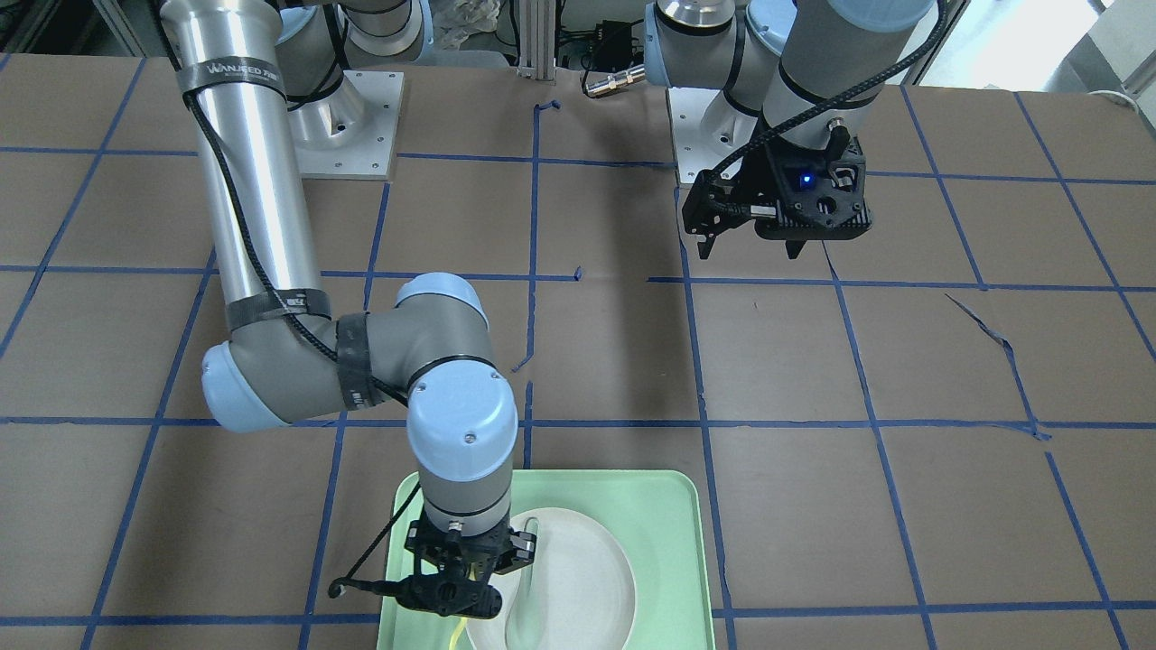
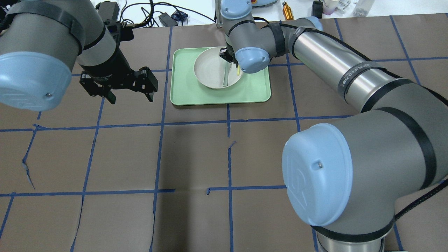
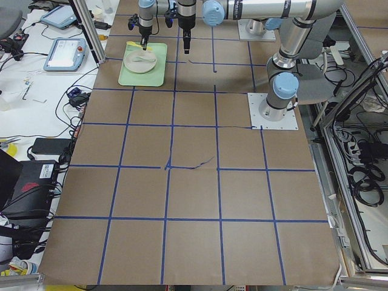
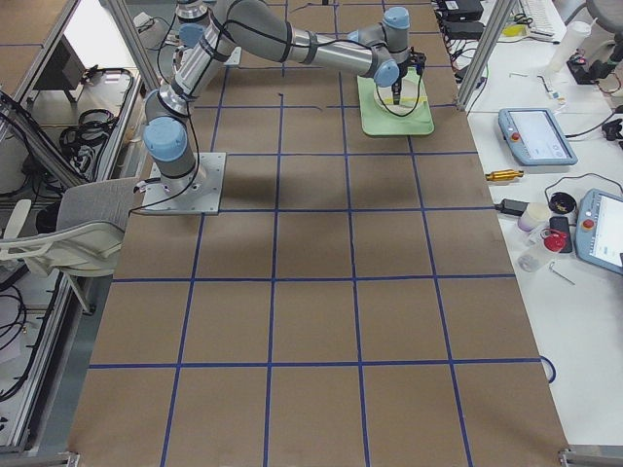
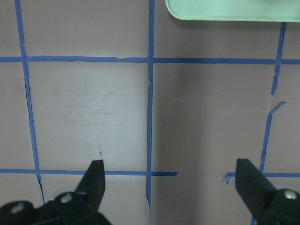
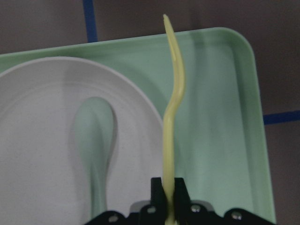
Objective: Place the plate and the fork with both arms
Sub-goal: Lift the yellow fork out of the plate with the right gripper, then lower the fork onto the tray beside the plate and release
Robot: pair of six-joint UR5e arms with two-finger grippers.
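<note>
My right gripper point(image 6: 168, 187) is shut on the handle of the yellow fork point(image 6: 172, 108), which points out over the tray beside the plate's rim. The fork also shows in the overhead view point(image 2: 238, 71). The off-white plate point(image 2: 210, 68) sits in the mint-green tray point(image 2: 185, 91) and holds a pale green spoon point(image 6: 96, 140). My left gripper point(image 2: 131, 98) is open and empty above the bare brown table, off to the tray's left in the overhead view. Its fingers point(image 5: 96, 173) stand wide apart in the left wrist view, where the tray's edge point(image 5: 225, 11) shows at the top.
The table is brown paper with a grid of blue tape lines point(image 2: 161, 122), torn in places. Cables, a teach pendant point(image 3: 63, 54) and small bottles lie beyond the table's far edge. The arm bases point(image 1: 348, 126) stand at the robot's side of the table.
</note>
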